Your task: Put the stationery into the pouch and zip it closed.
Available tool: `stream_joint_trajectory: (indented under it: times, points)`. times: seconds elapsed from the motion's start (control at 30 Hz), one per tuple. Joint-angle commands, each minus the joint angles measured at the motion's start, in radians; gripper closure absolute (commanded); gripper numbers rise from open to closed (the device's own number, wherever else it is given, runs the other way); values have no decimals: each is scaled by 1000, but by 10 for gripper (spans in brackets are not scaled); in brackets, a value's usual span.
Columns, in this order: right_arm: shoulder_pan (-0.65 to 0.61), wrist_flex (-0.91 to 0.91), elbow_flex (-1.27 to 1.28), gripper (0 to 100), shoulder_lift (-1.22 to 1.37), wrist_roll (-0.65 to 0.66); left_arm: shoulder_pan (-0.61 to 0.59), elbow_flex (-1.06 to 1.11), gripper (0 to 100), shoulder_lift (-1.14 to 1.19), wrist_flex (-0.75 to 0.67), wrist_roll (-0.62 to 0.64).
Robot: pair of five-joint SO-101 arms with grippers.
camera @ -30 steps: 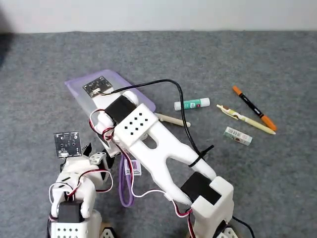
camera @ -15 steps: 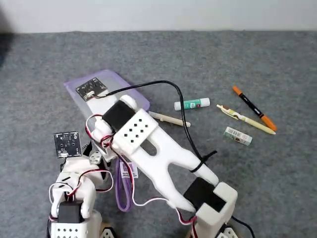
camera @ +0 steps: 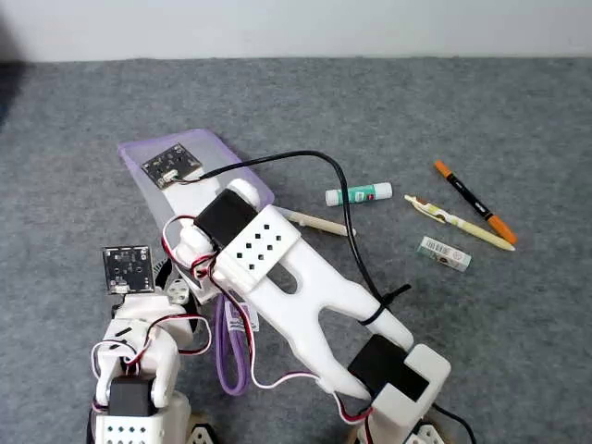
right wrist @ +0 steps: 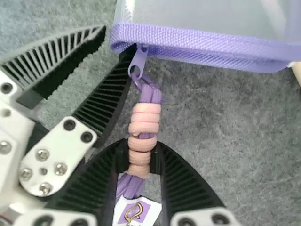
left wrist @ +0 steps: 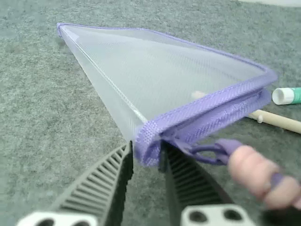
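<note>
The clear pouch [camera: 157, 190] with purple trim lies at the table's left, partly under my right arm. My left gripper [left wrist: 146, 151] is shut on the pouch's near corner [left wrist: 149, 136]. Just beside it, my right gripper [right wrist: 140, 147] is shut on the zipper's pink beaded pull [right wrist: 143, 123], whose purple tab [right wrist: 139, 66] meets the pouch edge [right wrist: 197, 44]. A purple strap [camera: 231, 347] trails from the pull toward the robot's base. On the grey cloth lie a cream pen [camera: 314, 222], a glue stick [camera: 359, 194], an orange marker [camera: 474, 202], a yellow pen [camera: 458, 222] and an eraser [camera: 445, 252].
The grey cloth [camera: 416, 111] covers the whole table. My right arm [camera: 296, 277] crosses diagonally from the near edge to the pouch, its black cable [camera: 342, 222] looping over the cream pen. The left arm's base [camera: 134, 370] stands at the near left.
My right arm has moved slightly nearer with the zipper pull in its grip. The pouch has shifted slightly left. The loose stationery has not moved.
</note>
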Motion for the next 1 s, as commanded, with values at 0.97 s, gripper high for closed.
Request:
stream_joint_trajectory:
  times: [0.97]
  points:
    - [274, 45, 61, 991, -274, 103, -173, -131, 989, -15, 78, -23]
